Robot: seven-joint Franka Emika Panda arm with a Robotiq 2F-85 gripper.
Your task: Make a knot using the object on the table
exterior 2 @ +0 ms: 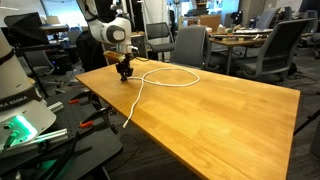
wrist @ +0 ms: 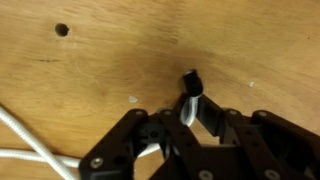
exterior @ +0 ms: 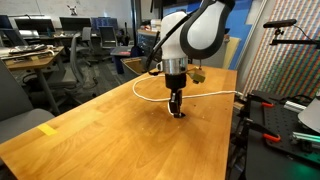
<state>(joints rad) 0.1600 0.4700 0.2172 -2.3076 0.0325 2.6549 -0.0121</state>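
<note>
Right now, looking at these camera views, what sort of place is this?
Most likely an open-plan office or robotics lab: swivel office chairs, desks with monitors in the background, and a large wooden table carrying a white cord.

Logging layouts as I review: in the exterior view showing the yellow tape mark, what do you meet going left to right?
In an exterior view: yellow tape mark → claw → dark equipment with red parts. The white cord runs on both sides of the claw, so it is left out.
</note>
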